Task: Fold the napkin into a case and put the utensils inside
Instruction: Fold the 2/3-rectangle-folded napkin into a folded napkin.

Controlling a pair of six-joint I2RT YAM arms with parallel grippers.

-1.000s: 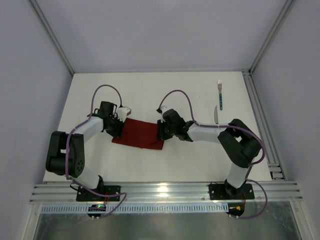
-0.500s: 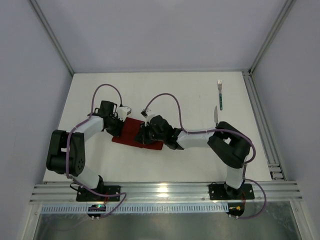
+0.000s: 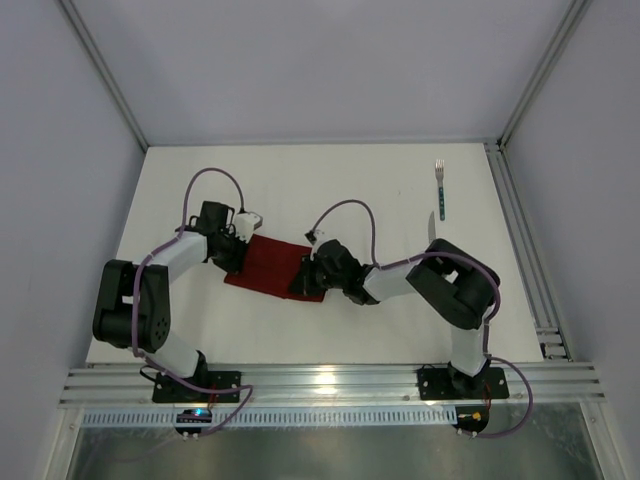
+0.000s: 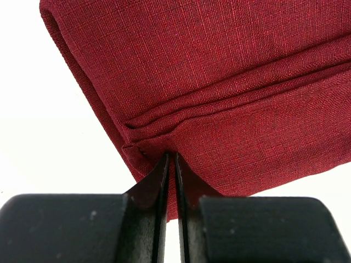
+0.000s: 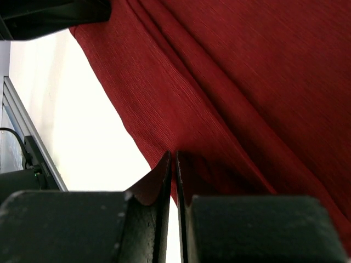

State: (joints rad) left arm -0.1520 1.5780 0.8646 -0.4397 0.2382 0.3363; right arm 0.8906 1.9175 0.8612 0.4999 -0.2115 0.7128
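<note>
- We are looking down on the white table [image 3: 300, 190], where everything is lying between the two arms.
- We are seeing the napkin [image 3: 268, 265], dark red and folded over into a flat band of several layers, lying left of the table's centre. Its fold lines are running across the left wrist view.
- We are finding the left gripper [image 4: 171, 156] at the napkin's left end. Its jaws are pressing almost together and pinching the cloth's edge where the folds are meeting.
- We are finding the right gripper [image 5: 174, 156] at the napkin's right, near edge. Its jaws are likewise closing to a thin slit on the hem, with the cloth spreading away ahead of the tips.
- We are seeing the fork [image 3: 439, 185] lying on the bare table at the far right, well apart from the napkin.
- We are seeing the knife [image 3: 431, 228] just nearer than the fork. Only its blade is showing, and the right arm is covering the rest.
</note>
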